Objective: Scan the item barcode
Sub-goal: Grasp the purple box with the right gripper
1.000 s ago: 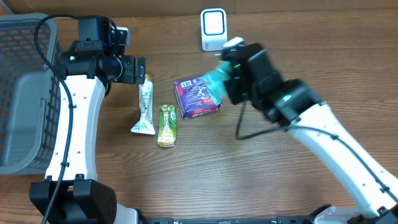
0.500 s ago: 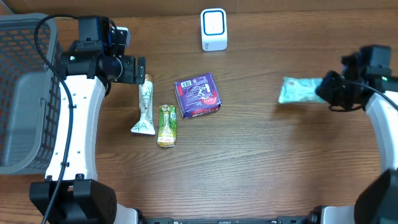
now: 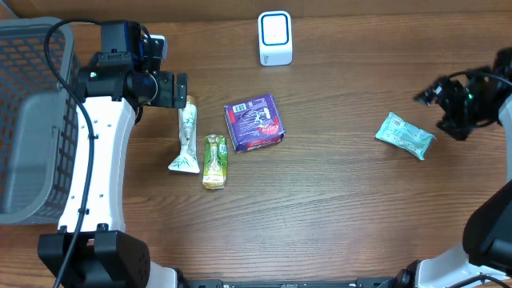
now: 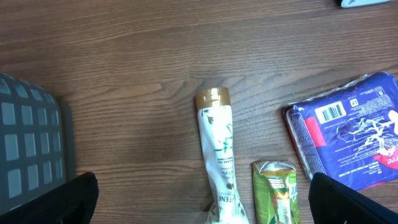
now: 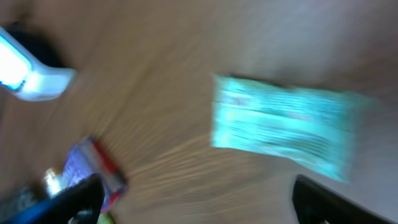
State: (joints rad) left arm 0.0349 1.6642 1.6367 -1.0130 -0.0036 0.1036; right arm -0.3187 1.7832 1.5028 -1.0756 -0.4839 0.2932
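The teal packet (image 3: 406, 136) lies flat on the table at the right, free of any grip; in the right wrist view the teal packet (image 5: 283, 127) is blurred. My right gripper (image 3: 442, 112) hovers just right of it, open and empty, its jaws (image 5: 199, 208) spread wide. The white scanner (image 3: 274, 38) stands at the back centre and shows as a blurred white scanner (image 5: 31, 71) in the right wrist view. My left gripper (image 3: 178, 90) is open and empty above the cap of a white tube (image 4: 219, 155).
A purple packet (image 3: 254, 122) with a barcode (image 4: 331, 112) on top lies mid-table. Beside it are a green packet (image 3: 214, 160) and the white tube (image 3: 186, 136). A grey mesh basket (image 3: 32, 120) fills the left edge.
My right gripper swung from beside the scanner to the far right with the teal packet, then opened; the packet now lies on the table. The left arm has not moved.
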